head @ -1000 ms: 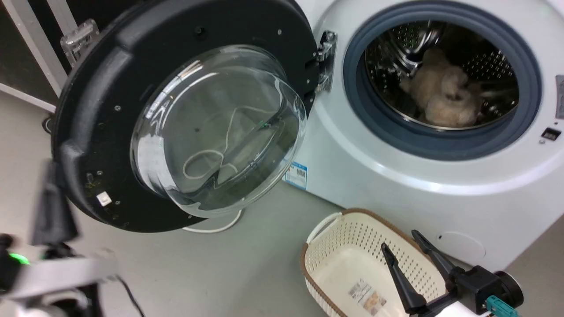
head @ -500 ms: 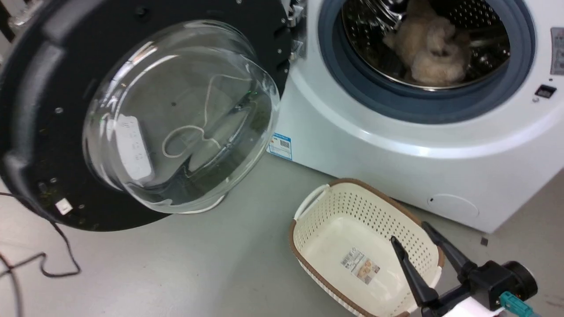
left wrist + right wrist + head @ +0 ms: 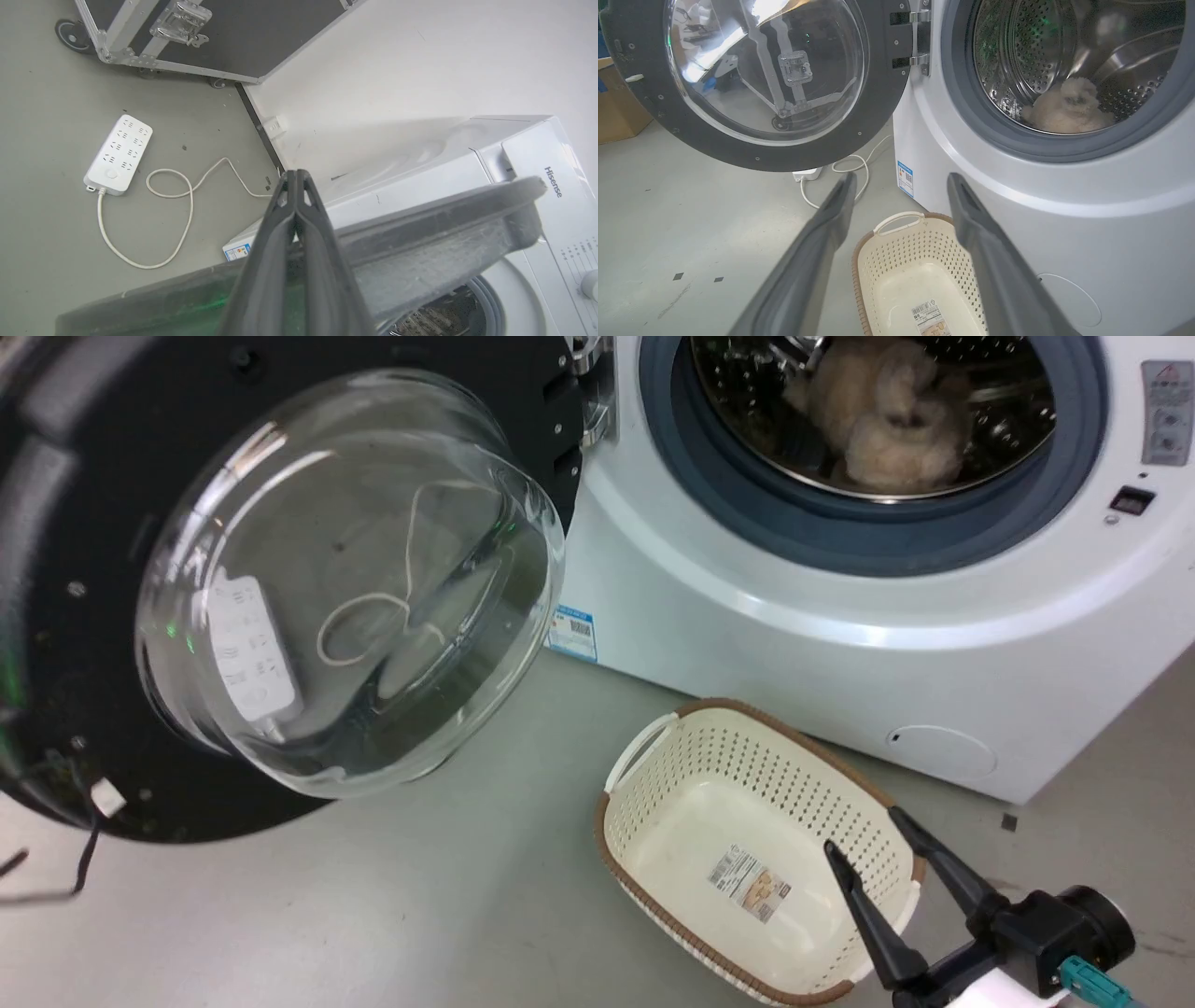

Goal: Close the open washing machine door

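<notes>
The washing machine door (image 3: 345, 588) stands swung wide open to the left of the washing machine (image 3: 840, 644), hung on a metal hinge (image 3: 593, 392) at the left edge of the drum opening; its wide black rim is studded with small screws, and the clear glass bowl at its centre bulges out toward the near side; through the glass the grey floor, a white power strip (image 3: 119, 154) and its looped cable show; a small white tab sits on the rim's lower left.

The machine is a white front-loader; a grey-blue rubber ring (image 3: 840, 537) circles the perforated steel drum, where a cream fluffy item (image 3: 878, 420) lies; a blue sticker (image 3: 571, 633) marks the lower left corner of its front, and a small round hatch (image 3: 941, 751) sits low on the right.

On the floor just in front of the machine stands an empty cream perforated laundry basket (image 3: 644, 747) with a brown rim and a label on its bottom.

The right hand (image 3: 864, 831) hovers over the basket's right end, its two dark fingers spread wide and holding nothing, well apart from the door.

The left hand (image 3: 295, 182) has its fingers pressed together with nothing between them; in its wrist view they reach across the door's dark rim, seen edge-on from above; whether they touch it I cannot tell; a black flight case (image 3: 224, 37) stands on the floor beyond.
</notes>
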